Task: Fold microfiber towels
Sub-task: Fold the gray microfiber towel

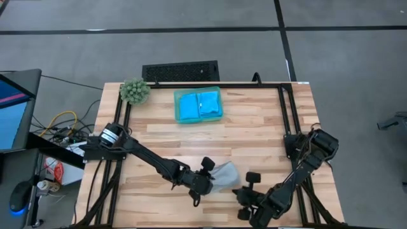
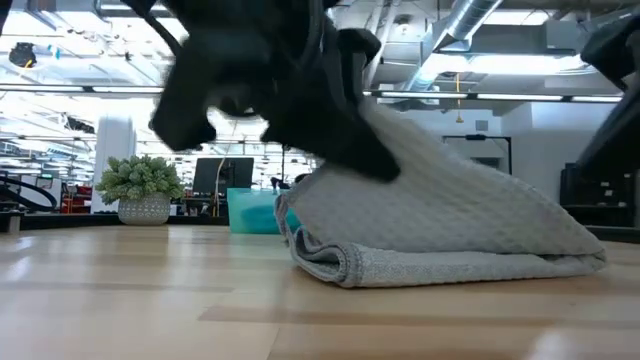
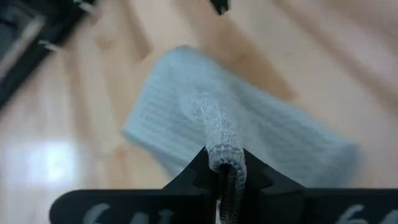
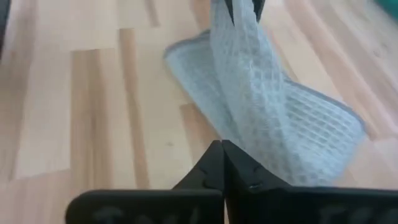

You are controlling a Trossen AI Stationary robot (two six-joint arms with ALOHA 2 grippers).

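A light grey microfiber towel (image 1: 224, 173) lies partly folded on the wooden table near its front edge. One part of it is drawn up to my left gripper (image 3: 222, 167), which is shut on it; the low view shows the same gripper (image 2: 340, 130) above the cloth. The towel's folded lower part (image 2: 420, 262) rests on the table. My right gripper (image 4: 222, 146) is shut with nothing between its fingers. It hovers just to the near right of the towel (image 4: 273, 118). Blue towels (image 1: 198, 105) lie folded in a teal tray (image 1: 177, 108) at the back. My left gripper pinches the grey towel's hemmed edge (image 3: 217, 127) between its two fingers, coming slanting down from the table's left. One layer or several, I cannot tell. The held edge is raised, and the cloth slopes down from it to the folded part on the table (image 2: 340, 268).
A fuzzy green plant ball (image 1: 135, 91) stands at the back left corner. A dark frame (image 1: 286, 114) runs along the table's sides and back. Bare wood (image 1: 191, 143) lies between the tray and the towel.
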